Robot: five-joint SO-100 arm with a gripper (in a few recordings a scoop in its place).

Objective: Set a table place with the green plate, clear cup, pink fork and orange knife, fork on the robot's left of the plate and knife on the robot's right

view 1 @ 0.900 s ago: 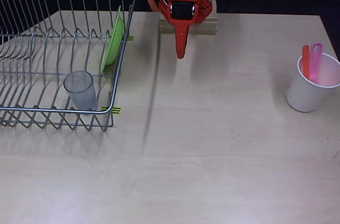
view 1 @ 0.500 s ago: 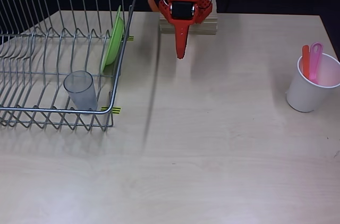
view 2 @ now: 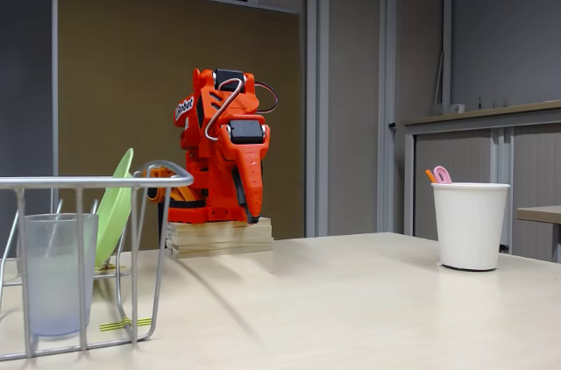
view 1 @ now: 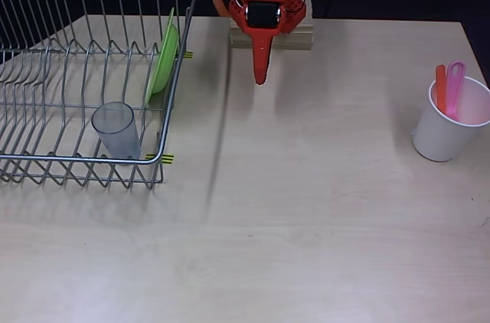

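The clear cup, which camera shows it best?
The overhead view: the cup shows whole, standing upright in the rack, its open mouth visible. The fixed view shows the cup from the side at the picture's left edge, crossed by rack wires.

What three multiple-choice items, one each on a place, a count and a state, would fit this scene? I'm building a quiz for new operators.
1. Where is the green plate?
A. Flat on the table
B. On edge in the rack
C. In the white cup

2. How many utensils stand in the white cup?
A. One
B. Two
C. Three

3. What is the state of the end effector?
A. Shut, holding nothing
B. Shut on the clear cup
C. Open around the plate

Answers:
1 B: the plate leans upright between the rack's wires in both views.
2 B: the pink fork and the orange knife stick out of it.
3 A: its jaws close to one point above the bare table, near the base; the clear cup stands in the rack.
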